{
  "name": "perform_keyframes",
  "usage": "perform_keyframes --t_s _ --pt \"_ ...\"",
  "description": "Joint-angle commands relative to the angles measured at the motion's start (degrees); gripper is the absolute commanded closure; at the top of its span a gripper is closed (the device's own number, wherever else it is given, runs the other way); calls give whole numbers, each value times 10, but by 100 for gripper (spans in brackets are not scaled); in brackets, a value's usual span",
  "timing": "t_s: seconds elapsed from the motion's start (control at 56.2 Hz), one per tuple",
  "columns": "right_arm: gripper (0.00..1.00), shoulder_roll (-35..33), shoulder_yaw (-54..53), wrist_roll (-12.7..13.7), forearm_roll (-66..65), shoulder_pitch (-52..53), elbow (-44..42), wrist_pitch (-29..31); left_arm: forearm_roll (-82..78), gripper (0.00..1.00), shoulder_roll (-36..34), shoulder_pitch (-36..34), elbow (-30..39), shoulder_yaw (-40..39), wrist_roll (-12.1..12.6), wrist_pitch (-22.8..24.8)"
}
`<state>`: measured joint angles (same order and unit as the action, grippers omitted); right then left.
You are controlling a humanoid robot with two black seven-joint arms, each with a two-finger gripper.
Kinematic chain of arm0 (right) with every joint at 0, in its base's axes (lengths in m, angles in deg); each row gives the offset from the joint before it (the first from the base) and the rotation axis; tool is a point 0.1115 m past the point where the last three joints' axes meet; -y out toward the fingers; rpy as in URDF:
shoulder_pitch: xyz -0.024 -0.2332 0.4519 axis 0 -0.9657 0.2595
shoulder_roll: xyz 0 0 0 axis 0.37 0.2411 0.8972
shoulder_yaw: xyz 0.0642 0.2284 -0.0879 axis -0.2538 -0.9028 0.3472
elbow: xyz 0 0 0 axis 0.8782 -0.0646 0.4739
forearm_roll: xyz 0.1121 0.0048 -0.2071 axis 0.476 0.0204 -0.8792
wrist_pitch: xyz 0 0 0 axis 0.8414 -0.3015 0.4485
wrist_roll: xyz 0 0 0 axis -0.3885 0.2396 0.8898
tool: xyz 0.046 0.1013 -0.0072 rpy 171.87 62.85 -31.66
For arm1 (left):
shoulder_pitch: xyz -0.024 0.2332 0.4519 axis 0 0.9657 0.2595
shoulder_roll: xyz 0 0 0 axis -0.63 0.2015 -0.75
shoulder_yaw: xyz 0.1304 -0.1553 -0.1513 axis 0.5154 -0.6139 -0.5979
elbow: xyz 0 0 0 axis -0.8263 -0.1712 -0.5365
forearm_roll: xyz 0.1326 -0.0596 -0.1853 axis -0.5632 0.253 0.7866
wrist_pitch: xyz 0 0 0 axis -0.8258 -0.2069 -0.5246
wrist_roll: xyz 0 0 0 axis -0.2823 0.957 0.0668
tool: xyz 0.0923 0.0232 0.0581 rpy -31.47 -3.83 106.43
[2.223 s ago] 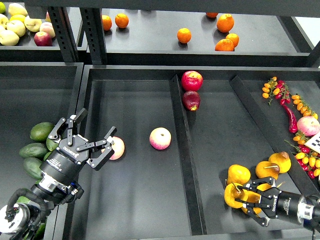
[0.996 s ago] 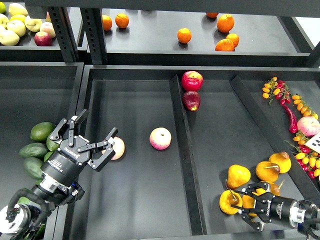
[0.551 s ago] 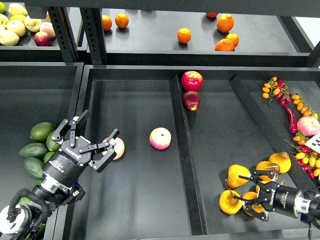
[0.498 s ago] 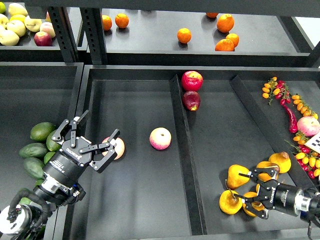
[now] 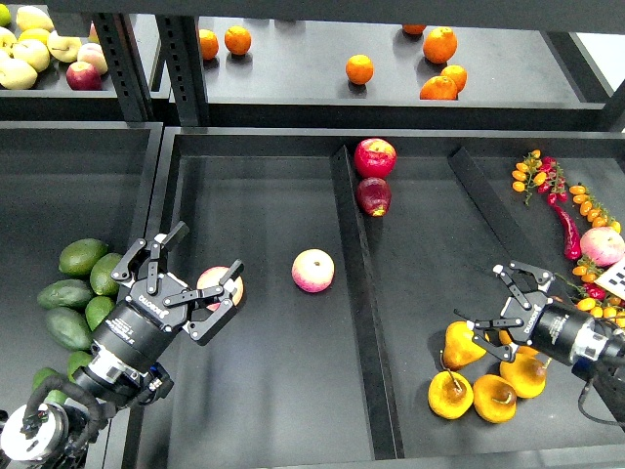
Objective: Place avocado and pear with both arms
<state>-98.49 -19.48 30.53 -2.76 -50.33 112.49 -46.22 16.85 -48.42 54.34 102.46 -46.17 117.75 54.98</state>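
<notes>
Avocado (image 5: 83,256) lies at far end of a green cluster in the left bin, long axis running left-right, tilted a bit up toward the right; more avocados (image 5: 66,327) sit just nearer. Pear (image 5: 463,343) sits in the near part of the middle-right compartment, fat end down-left, narrow top pointing right toward the right gripper (image 5: 503,303). Three more pears (image 5: 488,391) lie just nearer, touching or almost.

Left gripper (image 5: 192,286): fingers wide apart, nothing betw them, hovering over the left edge of the big tray beside a pink-yellow apple (image 5: 221,286). Right gripper: fingers spread, empty, just right of and above the pear, not clamped on it.

Surface: black shelf tray (image 5: 273,410) split by raised dividers. 2nd apple (image 5: 313,271) near mid-tray, two red apples (image 5: 374,174) at far end of the divider. Far shelf holds oranges (image 5: 438,45); far left has yellow-green fruit (image 5: 37,51). Right side: cherry tomatoes and chillies (image 5: 562,195).
</notes>
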Motion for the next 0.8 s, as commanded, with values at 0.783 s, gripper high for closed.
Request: perform_keyframes --t_s 0.783 --pt "1 243 -211 0 42 -31 50 -70 -31 1 0 -23 1 -28 0 0"
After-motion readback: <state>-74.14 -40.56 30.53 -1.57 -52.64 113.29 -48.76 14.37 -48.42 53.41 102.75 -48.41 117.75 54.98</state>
